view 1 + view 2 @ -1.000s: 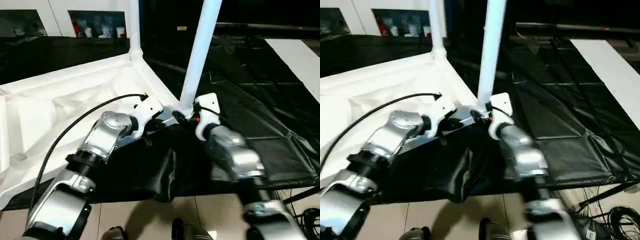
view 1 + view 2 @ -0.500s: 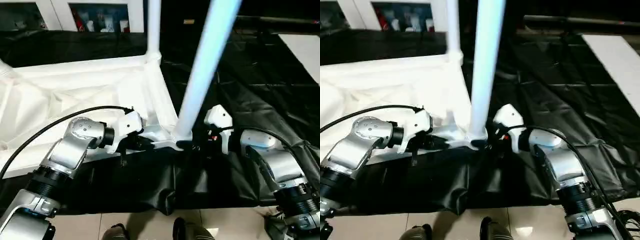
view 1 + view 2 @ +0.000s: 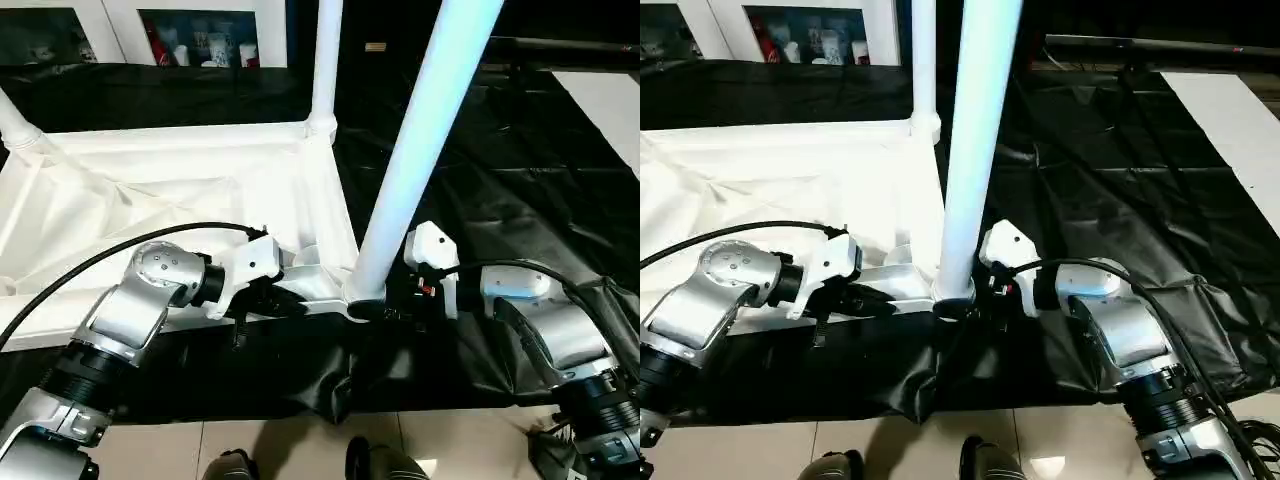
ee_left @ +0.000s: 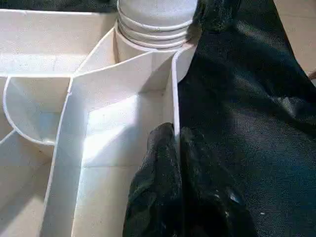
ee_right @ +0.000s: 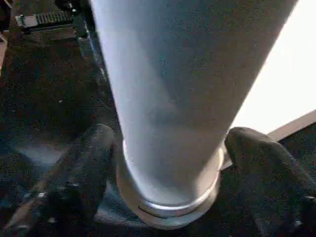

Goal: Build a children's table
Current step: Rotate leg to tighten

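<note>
The white table top [image 3: 150, 190] lies upside down on black cloth, ribs up. One leg stands in the far corner socket [image 3: 325, 60], and another shows at the far left [image 3: 15, 120]. A third leg [image 3: 420, 150] rises from the near right corner socket [image 4: 153, 34], leaning slightly right. My left gripper [image 4: 176, 133] is shut on the top's thin rim wall just beside that socket. My right gripper [image 5: 170, 148] closes on the base of the near leg, one finger [image 5: 84, 168] on each side.
A white glass-door cabinet [image 3: 200, 30] stands at the back. Black cloth [image 3: 520, 180] covers the work table to the right, with a white panel [image 3: 610, 100] at the far right. Tiled floor [image 3: 290, 450] and my feet [image 3: 370, 465] are nearest.
The head view has shifted and tilted. My right forearm has swung out to the right while its gripper stays at the leg's base. The left gripper stays on the rim.
</note>
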You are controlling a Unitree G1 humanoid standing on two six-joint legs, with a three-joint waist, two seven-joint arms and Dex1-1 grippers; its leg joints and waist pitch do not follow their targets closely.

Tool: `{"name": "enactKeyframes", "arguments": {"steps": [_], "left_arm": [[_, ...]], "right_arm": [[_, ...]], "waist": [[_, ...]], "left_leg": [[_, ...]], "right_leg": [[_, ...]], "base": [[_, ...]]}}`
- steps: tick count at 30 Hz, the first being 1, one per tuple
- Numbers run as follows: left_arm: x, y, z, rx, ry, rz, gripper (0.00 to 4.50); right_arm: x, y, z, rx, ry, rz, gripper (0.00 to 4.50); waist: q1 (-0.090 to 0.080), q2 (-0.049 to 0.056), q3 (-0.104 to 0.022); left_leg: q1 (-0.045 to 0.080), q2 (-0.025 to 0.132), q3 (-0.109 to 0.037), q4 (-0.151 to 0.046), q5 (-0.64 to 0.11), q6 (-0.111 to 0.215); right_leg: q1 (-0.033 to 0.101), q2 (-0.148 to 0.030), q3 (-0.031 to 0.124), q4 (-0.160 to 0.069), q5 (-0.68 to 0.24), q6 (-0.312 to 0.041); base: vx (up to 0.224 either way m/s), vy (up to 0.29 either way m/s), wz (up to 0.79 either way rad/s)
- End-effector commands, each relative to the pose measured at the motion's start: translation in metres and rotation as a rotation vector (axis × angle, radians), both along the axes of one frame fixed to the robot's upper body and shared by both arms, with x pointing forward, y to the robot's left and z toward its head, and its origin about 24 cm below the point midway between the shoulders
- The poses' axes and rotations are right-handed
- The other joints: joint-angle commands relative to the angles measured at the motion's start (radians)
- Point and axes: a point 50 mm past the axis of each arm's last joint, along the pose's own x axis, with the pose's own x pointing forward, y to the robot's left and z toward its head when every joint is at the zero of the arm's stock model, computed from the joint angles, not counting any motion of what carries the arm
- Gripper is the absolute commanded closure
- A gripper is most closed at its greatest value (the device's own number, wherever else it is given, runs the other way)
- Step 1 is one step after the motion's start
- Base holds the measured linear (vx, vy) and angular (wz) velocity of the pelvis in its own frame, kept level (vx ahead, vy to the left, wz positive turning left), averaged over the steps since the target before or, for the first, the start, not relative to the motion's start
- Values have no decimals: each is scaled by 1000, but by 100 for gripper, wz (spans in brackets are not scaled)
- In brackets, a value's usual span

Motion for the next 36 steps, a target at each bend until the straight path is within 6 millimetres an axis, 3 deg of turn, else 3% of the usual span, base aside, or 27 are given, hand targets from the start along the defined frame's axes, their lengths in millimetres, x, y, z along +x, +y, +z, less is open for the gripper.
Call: {"name": "enactKeyframes", "arguments": {"steps": [1,11,17,21,25,26,27,29,30,31,32,33,36], "left_arm": [[-8,-6,-10,10,55,-51,450],[-7,-5,-11,21,50,-44,450],[-7,-5,-11,23,50,-41,450],[-2,-6,-12,23,34,4,450],[8,-12,-15,13,14,105,450],[8,-12,-15,13,14,105,450],[16,-19,-19,14,-5,182,450],[19,-22,-20,17,-14,213,450],[23,-26,-21,14,-26,250,450],[28,-32,-22,8,-34,294,450],[28,-33,-22,7,-35,299,450],[35,-43,-23,-6,-46,358,450],[41,-62,-26,-8,-58,417,450]], "right_arm": [[-1,-2,-2,-16,10,12,104],[-2,-4,-7,-33,19,12,176],[-1,-2,-8,-21,18,0,181],[-1,1,-11,10,18,-29,181],[5,5,-22,36,34,-187,181],[5,5,-22,36,34,-187,181],[10,10,-31,54,53,-318,181],[12,13,-34,60,62,-371,181],[15,16,-38,67,64,-451,181],[19,19,-42,81,77,-554,181],[19,19,-42,82,77,-566,182],[25,24,-48,94,94,-731,182],[33,33,-56,124,134,-924,183]], "waist": [[0,1,-71],[1,0,-74],[2,1,-77],[1,-1,-75],[0,-3,-67],[1,-3,-65],[-2,-1,-58],[-2,-4,-55],[-3,-2,-55],[-7,-2,-52],[-7,0,-53],[-11,0,-54],[-14,1,-54]], "left_leg": [[-2,12,5,-52,-107,86],[-2,12,5,-49,-105,88],[-4,10,5,-47,-93,91],[-5,10,5,-48,-110,84],[-1,7,3,-51,-165,56],[2,7,3,-53,-177,49],[8,8,6,-53,-208,48],[14,4,0,-57,-243,30],[11,4,-4,-59,-246,26],[6,2,-9,-65,-247,20],[11,4,-10,-65,-260,17],[9,1,-11,-66,-253,13],[11,1,-15,-72,-276,5]], "right_leg": [[80,-57,47,-54,-174,-220],[80,-56,46,-53,-179,-222],[83,-56,46,-49,-153,-228],[81,-56,46,-53,-195,-217],[75,-59,43,-73,-364,-164],[71,-57,43,-79,-410,-146],[57,-57,46,-87,-461,-133],[59,-58,41,-99,-554,-104],[63,-61,39,-99,-579,-92],[62,-61,36,-107,-621,-59],[58,-63,35,-110,-636,-53],[60,-63,34,-112,-637,-45],[58,-61,29,-114,-617,-43]], "base": [[0,0,0],[0,0,0],[0,0,0],[0,0,0],[0,0,0],[0,0,0],[0,0,0],[0,0,0],[0,0,0],[0,0,0],[0,0,0],[0,0,0],[0,0,0]]}}
